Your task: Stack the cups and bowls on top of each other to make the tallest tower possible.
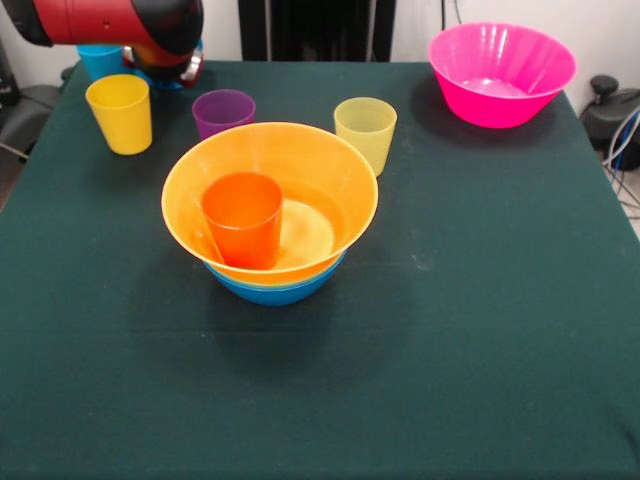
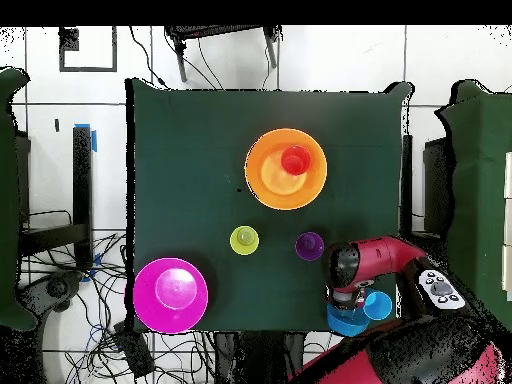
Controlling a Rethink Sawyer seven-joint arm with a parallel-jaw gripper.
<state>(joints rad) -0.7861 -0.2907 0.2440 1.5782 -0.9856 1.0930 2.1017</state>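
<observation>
Tower (image 1: 270, 215) at centre of the front view: large orange-yellow bowl (image 1: 320, 180) nested in a medium blue bowl (image 1: 272, 290), with the orange cup (image 1: 242, 218) upright inside, left of middle. Purple cup (image 1: 222, 111) and pale yellow-green cup (image 1: 365, 131) stand just behind; yellow cup (image 1: 120, 113) and blue cup (image 1: 101, 60) at upper left. Pink bowl (image 1: 500, 75) sits at upper right. Red arm (image 1: 110, 22) crosses the upper left corner; whether the jaws are open cannot be told. All rest on a dark green surface (image 1: 480, 330).

Sawyer arm (image 1: 110, 22): glossy red shell, rounded tube shape, black joint sections and black end cap. Overhead shows red link with black round joint, grey control panel with buttons near base.
</observation>
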